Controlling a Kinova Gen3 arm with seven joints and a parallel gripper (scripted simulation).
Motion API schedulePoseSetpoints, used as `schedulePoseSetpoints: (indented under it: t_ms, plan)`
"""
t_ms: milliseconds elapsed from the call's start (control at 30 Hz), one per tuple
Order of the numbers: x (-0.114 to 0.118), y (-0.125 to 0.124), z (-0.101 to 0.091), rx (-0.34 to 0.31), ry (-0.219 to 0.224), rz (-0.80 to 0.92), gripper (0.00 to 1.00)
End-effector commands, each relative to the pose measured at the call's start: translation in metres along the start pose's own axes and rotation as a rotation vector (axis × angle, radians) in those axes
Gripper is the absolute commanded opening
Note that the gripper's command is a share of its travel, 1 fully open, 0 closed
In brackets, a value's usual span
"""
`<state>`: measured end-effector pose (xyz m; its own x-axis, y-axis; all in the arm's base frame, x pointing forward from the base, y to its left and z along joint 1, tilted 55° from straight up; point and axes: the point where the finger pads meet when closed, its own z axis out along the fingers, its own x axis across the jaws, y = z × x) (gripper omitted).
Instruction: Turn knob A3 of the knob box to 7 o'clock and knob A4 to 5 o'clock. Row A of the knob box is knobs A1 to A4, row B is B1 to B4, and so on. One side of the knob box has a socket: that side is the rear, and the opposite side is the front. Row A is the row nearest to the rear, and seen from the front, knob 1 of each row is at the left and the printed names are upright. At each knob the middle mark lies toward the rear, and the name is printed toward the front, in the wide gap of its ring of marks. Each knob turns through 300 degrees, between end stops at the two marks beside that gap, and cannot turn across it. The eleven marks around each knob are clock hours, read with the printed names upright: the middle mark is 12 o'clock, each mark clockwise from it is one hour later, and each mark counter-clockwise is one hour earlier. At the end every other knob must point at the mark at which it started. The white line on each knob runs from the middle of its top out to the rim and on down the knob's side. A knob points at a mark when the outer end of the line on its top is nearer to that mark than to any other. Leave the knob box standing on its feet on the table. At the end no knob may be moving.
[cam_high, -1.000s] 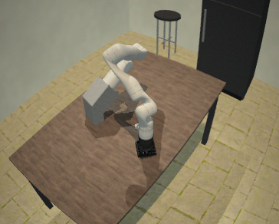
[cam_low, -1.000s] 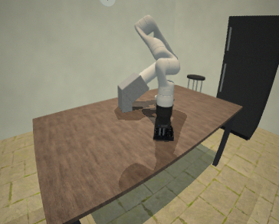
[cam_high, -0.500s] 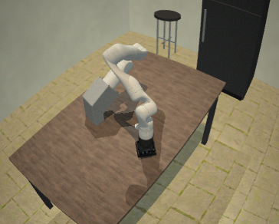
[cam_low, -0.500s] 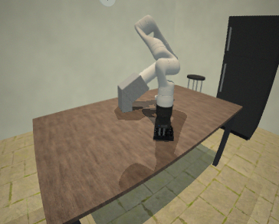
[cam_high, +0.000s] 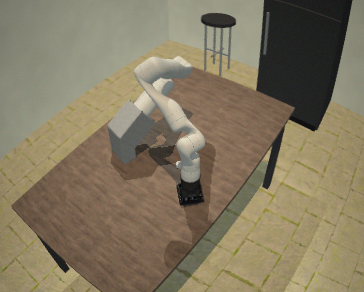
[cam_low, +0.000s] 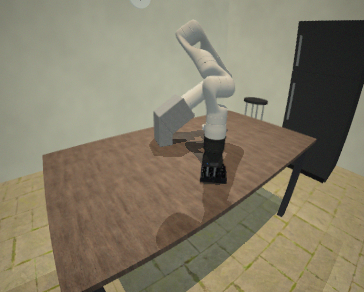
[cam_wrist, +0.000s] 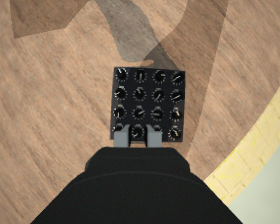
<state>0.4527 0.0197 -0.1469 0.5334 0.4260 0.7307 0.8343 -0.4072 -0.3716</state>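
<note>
Fingers (cam_low: 215, 171) stand partly open, straddling one small knob, seemingly spaced to spare its neighbours. On the desk (cam_high: 90, 200) (cam_low: 115, 200) (cam_wrist: 60, 100), beneath the bent arm (cam_high: 172, 112) (cam_low: 216, 95), sits the knob box (cam_high: 200, 200) (cam_low: 223, 178) (cam_wrist: 131, 103). That straddled knob (cam_wrist: 137, 132) lies in an outer row; its name I can't read.

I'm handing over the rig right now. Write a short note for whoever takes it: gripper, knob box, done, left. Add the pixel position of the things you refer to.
Gripper (cam_high: 190, 193) (cam_low: 212, 172) (cam_wrist: 137, 132): partly open, low over the knob box (cam_high: 192, 202) (cam_low: 215, 181) (cam_wrist: 149, 103), fingers either side of a knob in the wrist view's bottom row.
Box: on the table, knobs up.
Done: can't confirm; names and socket aren't readable, so A3 and A4 can't be singled out.
Left: check A3 at 7 o'clock, A4 at 5, turn if needed; other knobs at their starting marks, none moving.
</note>
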Motion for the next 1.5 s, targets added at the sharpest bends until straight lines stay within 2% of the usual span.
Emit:
schedulePoseSetpoints:
  t_ms: [0,233,467,833,1467]
  plan:
    - [0.000,0.001,-0.001,-0.002,0.000,0.000,0.46]
    - [0.000,0.001,-0.002,-0.002,0.000,0.000,0.46]
    - [0.000,0.001,-0.012,-0.002,0.000,0.000,0.46]
    - [0.000,0.001,-0.038,-0.002,0.000,0.000,0.46]
    - [0.000,0.001,-0.039,-0.002,0.000,0.002,0.46]
